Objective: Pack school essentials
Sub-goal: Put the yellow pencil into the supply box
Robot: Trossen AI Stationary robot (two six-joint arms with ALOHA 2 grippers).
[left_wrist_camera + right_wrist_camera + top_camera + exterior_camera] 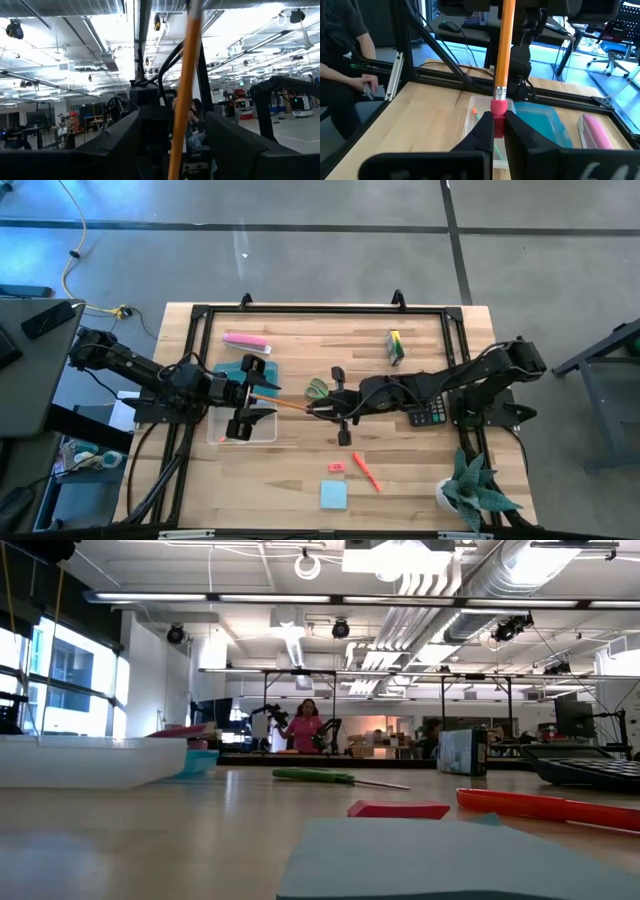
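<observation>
My right gripper point(318, 409) is shut on a thin wooden pencil point(288, 403) and holds it above the table's middle. The pencil reaches toward my left gripper point(258, 395). That gripper is open over a clear tray point(262, 430), with its fingers standing apart on either side of the pencil's far end point(187, 75). Green-handled scissors point(318, 388) lie flat just beyond the right gripper. An orange-red pen point(365, 471), a red eraser point(335, 467) and a light-blue note pad point(333, 495) lie near the front edge. A green-yellow block point(395, 346) lies at the back. My right gripper pinches the pencil's pink eraser end point(500, 107) between its two fingertips point(485, 127). The fingers come level from the table's right side, and the pencil runs on ahead of them, in line with them. The pencil is lifted clear, about level, above the tray.
A teal case point(245, 372) lies by the tray and a pink item point(245, 340) behind it. A calculator point(430, 415) lies under the right arm, and a potted plant point(470, 485) stands at the front right. A person's hand point(367, 87) shows beyond the table's front edge.
</observation>
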